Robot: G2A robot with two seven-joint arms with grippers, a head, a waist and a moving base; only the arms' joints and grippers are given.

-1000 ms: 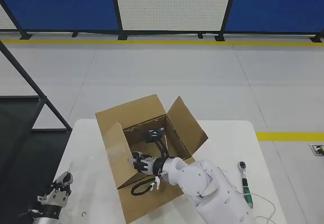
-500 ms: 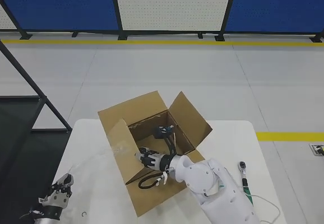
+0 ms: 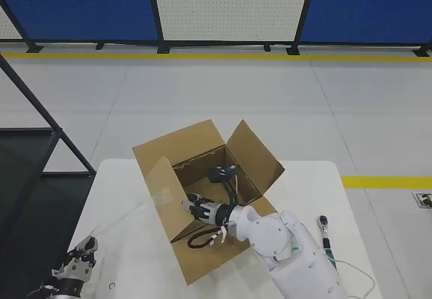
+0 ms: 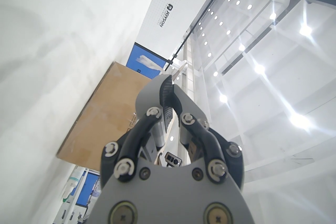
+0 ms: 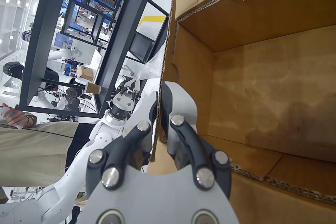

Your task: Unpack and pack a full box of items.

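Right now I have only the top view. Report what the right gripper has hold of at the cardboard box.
Observer: The right gripper is shut on the edge of an upright flap of the cardboard box.
Operator: Give me the left gripper's state.
Observer: The left gripper is shut on a piece of thin clear plastic.
Operator: Check inside the box next to that flap.
Observer: The inner corner there shows bare cardboard walls and floor; no item lies in that part.
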